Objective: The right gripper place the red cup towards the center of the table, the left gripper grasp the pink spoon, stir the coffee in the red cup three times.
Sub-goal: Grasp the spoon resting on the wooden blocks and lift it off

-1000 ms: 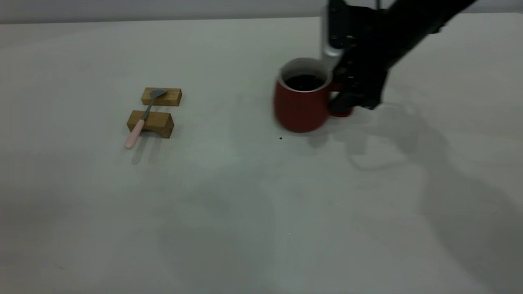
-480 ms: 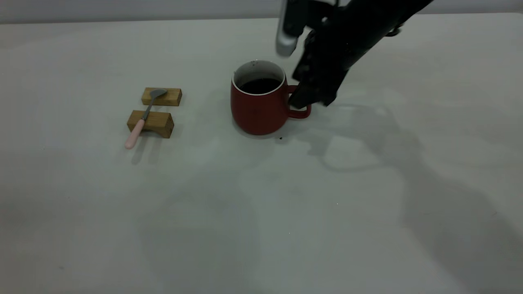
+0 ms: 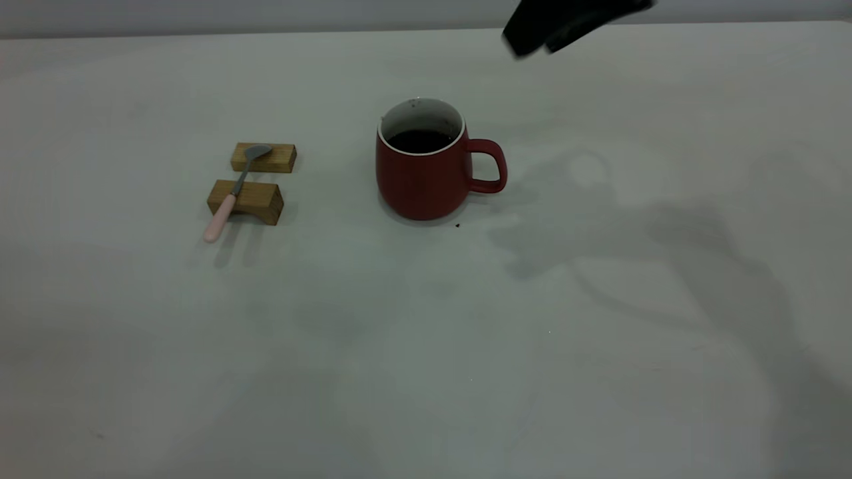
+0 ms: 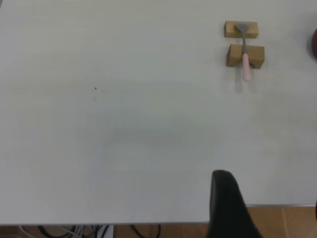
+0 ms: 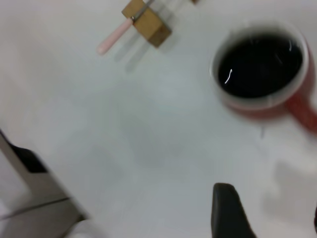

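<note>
Now red cup (image 3: pixel 424 174) set near table (image 3: pixel 426 346) centre; right gripper (image 3: pixel 532 30) at 1 o'clock, grip state unclear. Pink spoon (image 3: pixel 220 217) at cup's 9 o'clock, ungrasped; stirring left.

raised front exterior, two high wrist views, shared pink spoon (image 3: pixel 227 203)

The cup (image 3: pixel 426 176) is dark red outside, white inside and on the rim. The coffee (image 3: pixel 419 140) is brown-black. The spoon (image 3: pixel 233 193) has a pale pink handle and grey bowl. Two blocks (image 3: pixel 245 199) are tan wood. The desk (image 3: pixel 426 332) is off-white.
</note>
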Available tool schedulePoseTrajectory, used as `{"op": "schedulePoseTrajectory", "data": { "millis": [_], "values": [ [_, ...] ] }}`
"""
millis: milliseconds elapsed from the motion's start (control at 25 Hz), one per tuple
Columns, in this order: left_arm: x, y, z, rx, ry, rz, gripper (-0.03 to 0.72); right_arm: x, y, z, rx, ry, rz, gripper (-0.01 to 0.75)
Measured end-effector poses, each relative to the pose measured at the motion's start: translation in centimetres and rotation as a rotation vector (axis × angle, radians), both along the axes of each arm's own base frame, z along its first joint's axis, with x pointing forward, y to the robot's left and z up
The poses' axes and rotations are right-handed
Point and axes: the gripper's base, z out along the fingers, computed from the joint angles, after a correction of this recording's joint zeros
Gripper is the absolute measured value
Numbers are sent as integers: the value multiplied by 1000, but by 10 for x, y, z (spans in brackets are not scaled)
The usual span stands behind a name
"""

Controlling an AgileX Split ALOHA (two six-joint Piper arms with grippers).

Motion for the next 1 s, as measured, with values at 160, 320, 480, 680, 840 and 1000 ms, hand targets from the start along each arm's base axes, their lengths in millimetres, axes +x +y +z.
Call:
{"op": "schedulePoseTrajectory", "data": {
  "millis": [160, 320, 480, 680, 840, 1000],
  "values": [
    [0, 0, 0, 0, 0, 0, 492, -45, -30, 28, -196, 86, -149, 463],
    [0, 0, 0, 0, 0, 0, 492, -97, -69, 38, -459, 177, -328, 480],
    [0, 0, 0, 0, 0, 0, 492, -151, -98, 43, -618, 262, -461, 483],
    [0, 0, 0, 0, 0, 0, 492, -211, -116, 43, -657, 295, -495, 483],
    [0, 0, 0, 0, 0, 0, 492, -243, -128, 44, -575, 235, -572, 483],
    [0, 0, 0, 0, 0, 0, 492, -264, -141, 57, -460, 93, -719, 485]
  ]
}}
